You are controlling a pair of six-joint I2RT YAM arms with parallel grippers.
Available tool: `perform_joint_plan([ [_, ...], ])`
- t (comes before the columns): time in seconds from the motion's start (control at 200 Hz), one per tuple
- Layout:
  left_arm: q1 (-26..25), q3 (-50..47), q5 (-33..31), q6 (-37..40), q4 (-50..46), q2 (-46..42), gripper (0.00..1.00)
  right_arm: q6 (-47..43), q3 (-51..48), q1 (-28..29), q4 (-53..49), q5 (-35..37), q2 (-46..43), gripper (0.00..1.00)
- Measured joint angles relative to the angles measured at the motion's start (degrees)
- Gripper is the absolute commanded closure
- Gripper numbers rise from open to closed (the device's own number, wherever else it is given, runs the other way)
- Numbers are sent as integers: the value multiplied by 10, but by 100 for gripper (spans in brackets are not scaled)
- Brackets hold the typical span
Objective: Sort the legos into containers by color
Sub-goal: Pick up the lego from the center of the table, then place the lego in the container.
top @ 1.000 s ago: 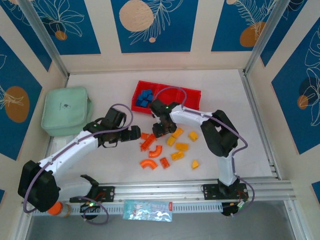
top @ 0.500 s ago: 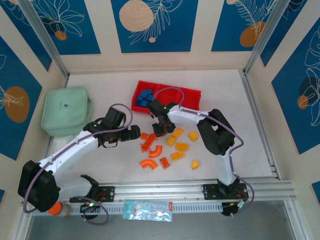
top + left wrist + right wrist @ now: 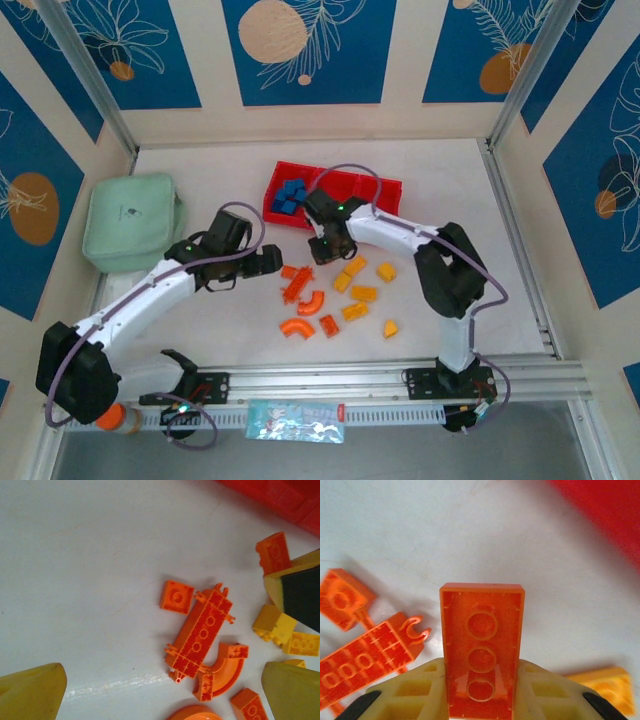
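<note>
My right gripper (image 3: 481, 692) is shut on an orange two-by-four brick (image 3: 481, 650), which shows its hollow underside above the table. From above, this gripper (image 3: 325, 246) hangs just in front of the red tray (image 3: 383, 194), whose left compartment holds several blue legos (image 3: 290, 195). My left gripper (image 3: 162, 676) is open over a long orange plate (image 3: 201, 632), an orange arch (image 3: 222, 672) and a small square orange piece (image 3: 176, 596). Seen from above, the left gripper (image 3: 268, 262) stands left of the loose pile. Orange legos (image 3: 298, 287) and yellow legos (image 3: 362, 293) lie scattered on the table.
A mint-green pouch (image 3: 131, 221) lies at the far left. The tray's corner (image 3: 280, 497) is at the left wrist view's top right and its wall (image 3: 612, 517) at the right wrist view's top right. A rail with a packet (image 3: 295, 421) runs along the near edge.
My right gripper has shut on the orange brick and risen with it, shifting back toward the tray. The left arm has barely moved.
</note>
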Motion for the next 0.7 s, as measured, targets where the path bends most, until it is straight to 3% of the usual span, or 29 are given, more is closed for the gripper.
perform_joint_plan([
  [0.275,1,55,2,0,20,52,1,-27,111,-68,-20,-10,6,70],
  [0.7,23,104,1,0,51,113,1,-42,349,-124,-57,-5,219,69],
])
